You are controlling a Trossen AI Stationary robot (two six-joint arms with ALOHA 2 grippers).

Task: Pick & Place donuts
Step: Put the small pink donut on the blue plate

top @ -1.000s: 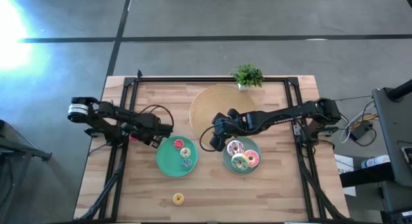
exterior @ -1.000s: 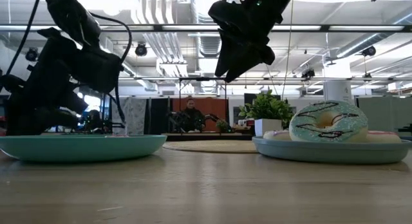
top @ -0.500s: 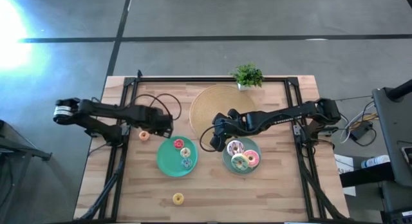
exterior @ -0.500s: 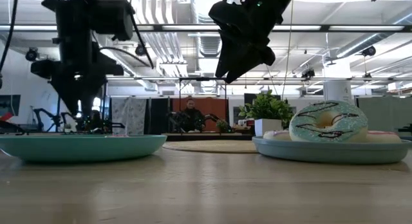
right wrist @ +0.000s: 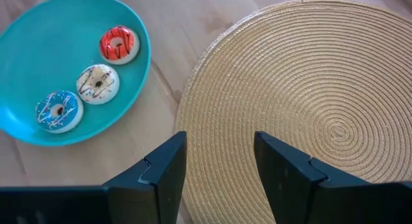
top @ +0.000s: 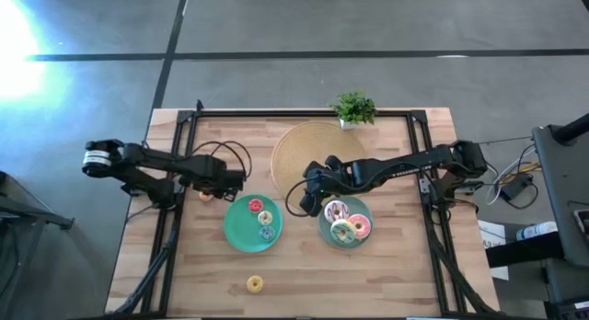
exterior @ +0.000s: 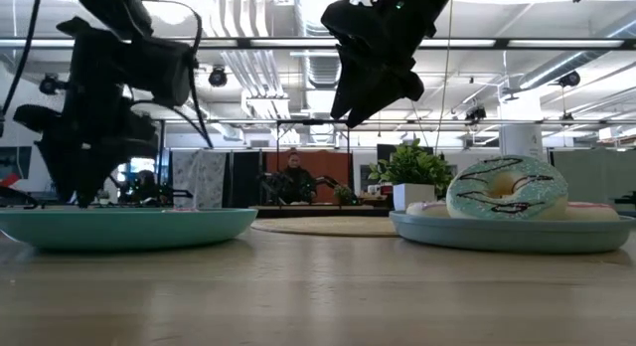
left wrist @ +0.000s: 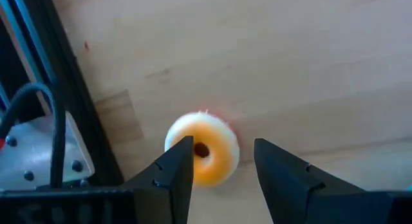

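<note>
Your orange-iced donut (left wrist: 205,149) lies flat on the bare table (top: 386,274), just beside the black frame rail at the table's left side, and the left pincer (left wrist: 222,161) hangs right over it with its fingers apart, the left one over the ring's left part and the right one clear beside it. In the high view that donut (top: 205,195) shows just outside the rim of the left teal plate (top: 236,230), which carries three tiny donuts: a red-orange one (right wrist: 118,44), a cream one (right wrist: 97,82) and a blue one (right wrist: 58,111). You have a yellow donut (top: 255,283) lying alone near the table's front edge, well apart from both plates. The right plate (top: 324,230) holds the three larger rings, with the green-iced donut (exterior: 507,187) resting on top. The right pincer (right wrist: 221,161) hangs with its fingers apart over the edge of the round tan mat (right wrist: 302,89), between the two plates. A potted plant (top: 353,108) stands at the far edge.
</note>
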